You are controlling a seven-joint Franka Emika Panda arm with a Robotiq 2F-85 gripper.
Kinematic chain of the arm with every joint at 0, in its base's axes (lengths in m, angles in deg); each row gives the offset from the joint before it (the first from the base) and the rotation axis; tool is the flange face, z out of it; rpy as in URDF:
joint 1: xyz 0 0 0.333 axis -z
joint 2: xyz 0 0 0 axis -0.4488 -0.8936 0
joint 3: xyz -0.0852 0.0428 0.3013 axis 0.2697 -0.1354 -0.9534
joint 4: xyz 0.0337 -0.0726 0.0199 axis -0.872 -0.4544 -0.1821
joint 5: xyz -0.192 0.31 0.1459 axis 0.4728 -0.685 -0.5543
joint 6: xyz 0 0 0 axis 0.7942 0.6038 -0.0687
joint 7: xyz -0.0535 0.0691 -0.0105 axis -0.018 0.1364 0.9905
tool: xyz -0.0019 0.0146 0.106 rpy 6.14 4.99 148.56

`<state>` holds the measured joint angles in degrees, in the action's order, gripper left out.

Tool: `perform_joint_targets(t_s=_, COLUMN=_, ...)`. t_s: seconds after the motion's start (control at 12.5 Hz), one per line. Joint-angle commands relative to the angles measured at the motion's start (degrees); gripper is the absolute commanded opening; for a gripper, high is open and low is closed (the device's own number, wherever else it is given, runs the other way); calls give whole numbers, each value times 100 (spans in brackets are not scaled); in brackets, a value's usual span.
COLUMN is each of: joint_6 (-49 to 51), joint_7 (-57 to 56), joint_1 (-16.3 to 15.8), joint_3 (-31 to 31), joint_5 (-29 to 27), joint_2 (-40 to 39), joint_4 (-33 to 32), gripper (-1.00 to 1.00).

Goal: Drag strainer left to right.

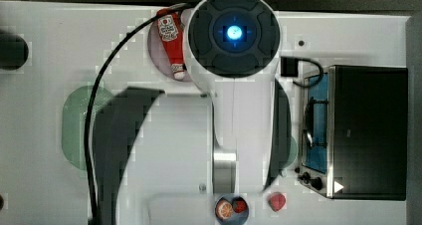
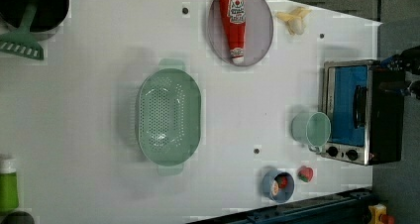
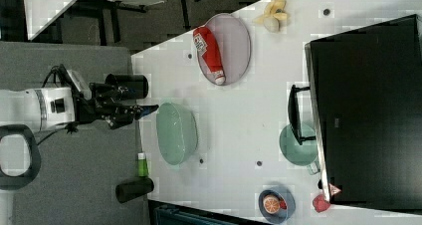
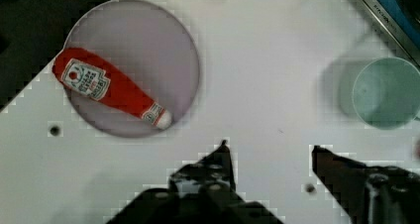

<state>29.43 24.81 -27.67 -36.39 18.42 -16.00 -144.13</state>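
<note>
The strainer (image 2: pixel 169 117) is sitting on the white counter (image 2: pixel 99 85), nothing touching it. Along the left view's right, a cup (image 2: pixel 312 129) is standing just before the toaster oven (image 2: pixel 361 112); a ketchup bottle (image 2: pixel 234 23) is lying on a plate (image 2: pixel 261 23). The gripper (image 4: pixel 270 157) is hanging with jaws apart, seemingly holding nothing.

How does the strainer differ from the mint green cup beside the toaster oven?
The strainer is oblong and finely perforated; the cup is round and smooth-walled. The strainer is clearly bigger than the cup. The strainer sits alone mid-table, while the cup stands right by the toaster oven. Both are pale green plastic, resting open side up.
</note>
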Motion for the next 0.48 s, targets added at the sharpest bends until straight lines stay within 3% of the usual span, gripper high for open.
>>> perform_joint_targets(t_s=0.08, joint_6=1019, joint_7=346, joint_1=164, joint_3=207, joint_5=32, joint_2=1854, joint_4=-731, gripper=60)
perform_joint_targets(t_s=0.24, joint_6=1014, joint_7=378, joint_1=149, joint_3=160, joint_5=22, joint_2=1841, joint_4=-731, gripper=99)
perform_joint_targets(t_s=0.48, joint_6=979, joint_7=463, joint_1=12, joint_3=-223, joint_5=-110, joint_2=1657, joint_4=-732, gripper=100)
